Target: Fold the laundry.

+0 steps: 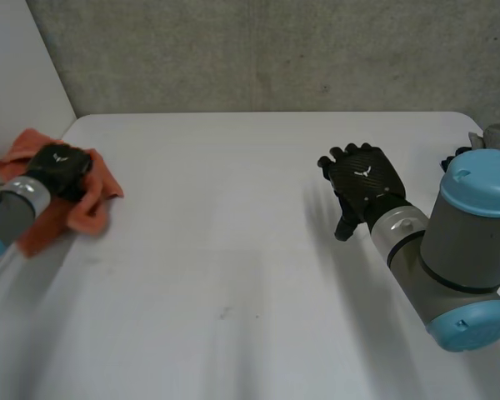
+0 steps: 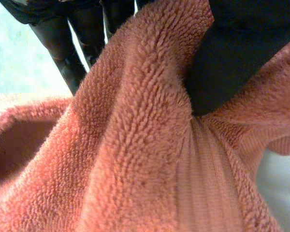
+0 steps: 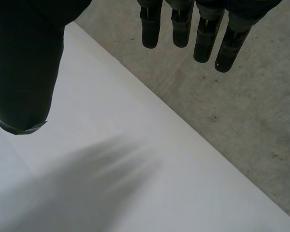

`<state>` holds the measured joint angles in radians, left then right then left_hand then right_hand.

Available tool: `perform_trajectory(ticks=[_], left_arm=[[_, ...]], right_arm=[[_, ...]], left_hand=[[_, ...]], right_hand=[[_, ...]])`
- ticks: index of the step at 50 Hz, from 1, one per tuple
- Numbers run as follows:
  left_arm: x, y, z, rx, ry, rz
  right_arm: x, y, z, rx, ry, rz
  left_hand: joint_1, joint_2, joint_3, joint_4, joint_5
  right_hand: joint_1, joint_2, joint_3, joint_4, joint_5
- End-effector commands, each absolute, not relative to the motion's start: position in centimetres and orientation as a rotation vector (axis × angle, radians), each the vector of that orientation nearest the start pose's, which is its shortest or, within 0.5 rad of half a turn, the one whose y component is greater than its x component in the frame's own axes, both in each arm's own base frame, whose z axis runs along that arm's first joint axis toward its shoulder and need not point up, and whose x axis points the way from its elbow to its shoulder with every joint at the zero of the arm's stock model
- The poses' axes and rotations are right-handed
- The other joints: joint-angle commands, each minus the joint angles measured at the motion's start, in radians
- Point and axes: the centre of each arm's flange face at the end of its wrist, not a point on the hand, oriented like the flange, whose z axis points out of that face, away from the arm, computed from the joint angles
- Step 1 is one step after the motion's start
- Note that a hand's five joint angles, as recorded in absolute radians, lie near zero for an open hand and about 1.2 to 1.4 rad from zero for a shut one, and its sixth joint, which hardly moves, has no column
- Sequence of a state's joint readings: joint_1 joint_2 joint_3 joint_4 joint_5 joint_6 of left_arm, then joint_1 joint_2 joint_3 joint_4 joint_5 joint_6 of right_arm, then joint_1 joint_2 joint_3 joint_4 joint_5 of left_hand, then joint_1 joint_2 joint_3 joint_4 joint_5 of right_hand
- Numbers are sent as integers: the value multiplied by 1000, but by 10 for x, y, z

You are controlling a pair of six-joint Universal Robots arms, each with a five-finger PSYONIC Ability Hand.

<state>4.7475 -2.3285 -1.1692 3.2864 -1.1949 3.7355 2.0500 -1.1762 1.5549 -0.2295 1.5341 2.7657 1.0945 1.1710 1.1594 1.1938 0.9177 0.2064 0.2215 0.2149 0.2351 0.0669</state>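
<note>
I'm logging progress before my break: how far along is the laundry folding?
Nothing looks folded yet: the orange towel lies bunched at the left edge of the table. In hand: the left hand pinches a ridge of it between thumb and fingers. The right hand hovers open above the table, holding nothing. Left: spreading the towel flat and every fold.

White table (image 1: 233, 250), bare top, rounded far corners. Grey concrete wall (image 1: 275, 50) right behind it. Plain white wall (image 1: 17, 67) at left. Even light.
</note>
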Motion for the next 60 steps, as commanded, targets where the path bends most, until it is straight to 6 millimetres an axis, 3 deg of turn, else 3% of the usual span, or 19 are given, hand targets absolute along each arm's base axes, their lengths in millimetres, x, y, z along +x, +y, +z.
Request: perform_trajectory(ticks=[1, 5, 7, 10, 11, 12, 13, 16, 19, 23, 27, 29, 34, 39, 42, 49, 60], left_arm=[[-258, -348, 223, 917, 2413, -2307], [-306, -291, 232, 955, 2650, -2397], [-322, -272, 228, 974, 2759, -2388], [-350, -246, 206, 994, 2975, -2293], [-357, -239, 200, 1005, 3021, -2259], [-370, -227, 192, 1037, 3079, -2223], [-377, -221, 191, 1063, 3089, -2217], [-389, -216, 198, 1078, 3043, -2273], [-382, -231, 205, 969, 2984, -2330], [-357, -262, 223, 800, 2845, -2422], [-316, -306, 237, 733, 2621, -2445], [-304, -318, 238, 750, 2545, -2431], [-283, -340, 227, 942, 2359, -2322], [-242, -370, 192, 1047, 2324, -2106], [-229, -378, 178, 1076, 2327, -2032], [-220, -387, 163, 1065, 2348, -1991], [-217, -377, 157, 1053, 2403, -1950]], right_arm=[[268, -301, 222, -880, 2109, -2106], [254, -316, 229, -828, 2132, -2155], [248, -322, 231, -809, 2142, -2170], [245, -324, 231, -801, 2149, -2176], [244, -325, 231, -798, 2152, -2178], [243, -326, 231, -796, 2156, -2177], [242, -326, 231, -795, 2159, -2176], [241, -326, 230, -795, 2165, -2172], [242, -325, 230, -803, 2168, -2158], [244, -321, 229, -854, 2181, -2107], [247, -311, 229, -981, 2203, -1989], [248, -305, 229, -1037, 2227, -1913], [247, -274, 222, -1169, 2341, -1609], [256, -252, 211, -1205, 2322, -1519], [265, -244, 200, -1218, 2255, -1568], [298, -237, 194, -1245, 2024, -1749], [354, -248, 151, -1360, 1918, -1710]], left_hand=[[302, 225, 237, 202, 304], [302, 225, 237, 202, 304], [302, 225, 237, 202, 304], [302, 225, 237, 202, 304], [157, 80, 92, 58, 159], [-385, -462, -450, -485, -383], [-620, -697, -685, -720, -618], [-857, -934, -922, -957, -855], [-881, -957, -946, -980, -879], [-872, -949, -937, -972, -870], [-872, -949, -937, -972, -870], [-875, -952, -940, -974, -873], [-878, -955, -943, -977, -876], [-875, -952, -940, -974, -873], [-875, -952, -940, -974, -873], [-875, -952, -940, -974, -873], [-869, -946, -934, -969, -867]], right_hand=[[-32, -47, -40, -61, -67], [-32, -47, -40, -61, -67], [-32, -47, -40, -61, -67], [-32, -47, -40, -61, -67], [-32, -47, -40, -61, -67], [-32, -47, -40, -61, -67], [-32, -47, -40, -61, -67], [-32, -47, -40, -61, -67], [-32, -47, -40, -61, -67], [-32, -47, -40, -61, -67], [-32, -47, -40, -61, -67], [-32, -47, -40, -61, -67], [-32, -47, -40, -61, -67], [-32, -47, -40, -61, -67], [-32, -47, -40, -61, -67], [-32, -47, -40, -61, -67], [40, 25, 31, 11, 5]])
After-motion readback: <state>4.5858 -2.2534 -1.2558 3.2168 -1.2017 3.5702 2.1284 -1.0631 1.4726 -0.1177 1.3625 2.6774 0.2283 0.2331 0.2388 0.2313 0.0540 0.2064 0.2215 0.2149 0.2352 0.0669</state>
